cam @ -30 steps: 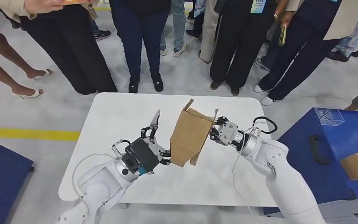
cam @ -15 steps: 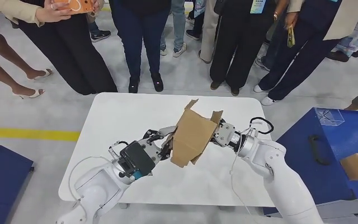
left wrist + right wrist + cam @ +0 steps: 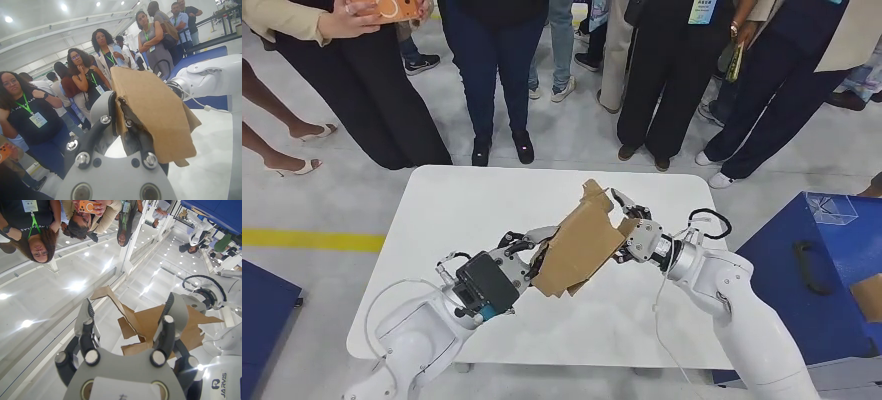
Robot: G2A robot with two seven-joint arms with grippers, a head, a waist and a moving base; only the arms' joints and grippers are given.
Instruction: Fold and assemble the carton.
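Observation:
The brown carton (image 3: 577, 250) hangs above the middle of the white table (image 3: 442, 200), tilted and partly collapsed, with loose flaps at its far end. My left gripper (image 3: 537, 258) is at its near left edge. In the left wrist view that gripper (image 3: 117, 99) is shut on a carton (image 3: 151, 106) wall, one finger outside and one behind the cardboard. My right gripper (image 3: 625, 215) sits at the carton's far right corner. Its fingers (image 3: 87, 311) stand wide open, with torn flaps of the carton (image 3: 147, 321) just beyond them.
A blue bin (image 3: 812, 260) stands off the table's right side. Several people stand close along the table's far edge. Bare tabletop lies to the left of the arms and in front of them.
My left gripper went from open beside the carton to shut on its wall. The carton has tipped down and leftward. A right gripper finger now sticks up above its far corner.

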